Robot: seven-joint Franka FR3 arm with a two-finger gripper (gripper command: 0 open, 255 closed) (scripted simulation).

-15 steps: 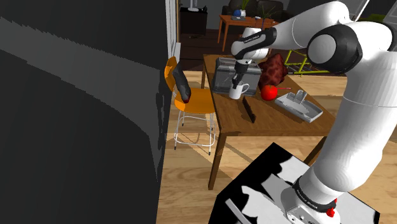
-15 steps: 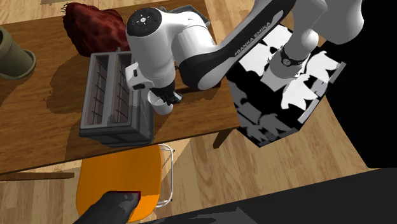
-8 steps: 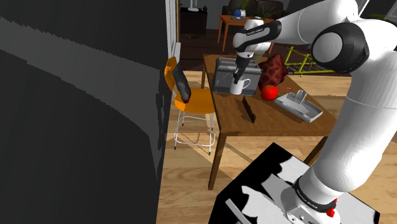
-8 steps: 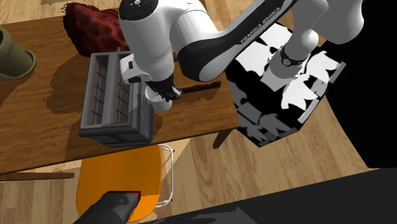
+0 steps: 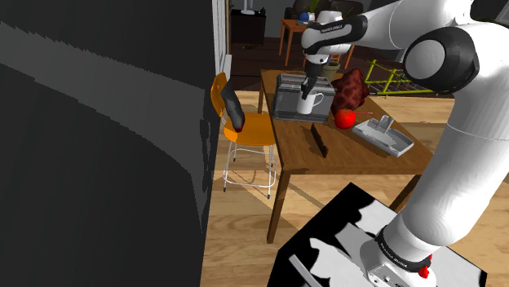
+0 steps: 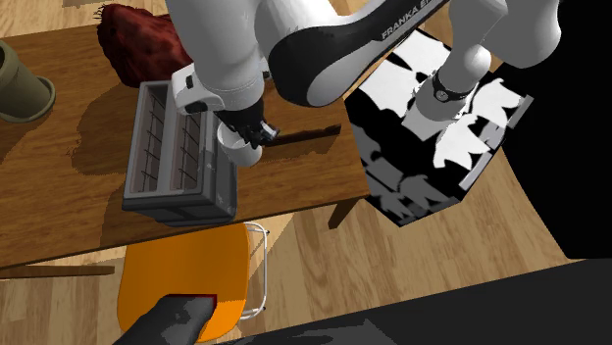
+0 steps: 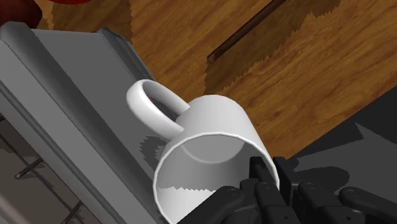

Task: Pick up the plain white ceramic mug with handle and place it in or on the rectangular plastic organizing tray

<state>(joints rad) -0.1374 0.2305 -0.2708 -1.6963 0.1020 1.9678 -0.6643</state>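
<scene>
White arm [image 5: 453, 155] goes up tall, then stretches way out toward the shoulder view's upper left, wrist bent so the tool [image 5: 308, 86] points straight down. Black fingers [image 7: 257, 170] are pinched on the mug [image 7: 210, 127] rim, one inside, one outside.

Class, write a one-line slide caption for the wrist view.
Black gripper clasps the white mug by its rim, beside a grey toaster on the wooden table.

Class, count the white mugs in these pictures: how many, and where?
1. The white mug is clasped by the end effector beside the grey toaster. Others could be hidden behind the arm.
</scene>
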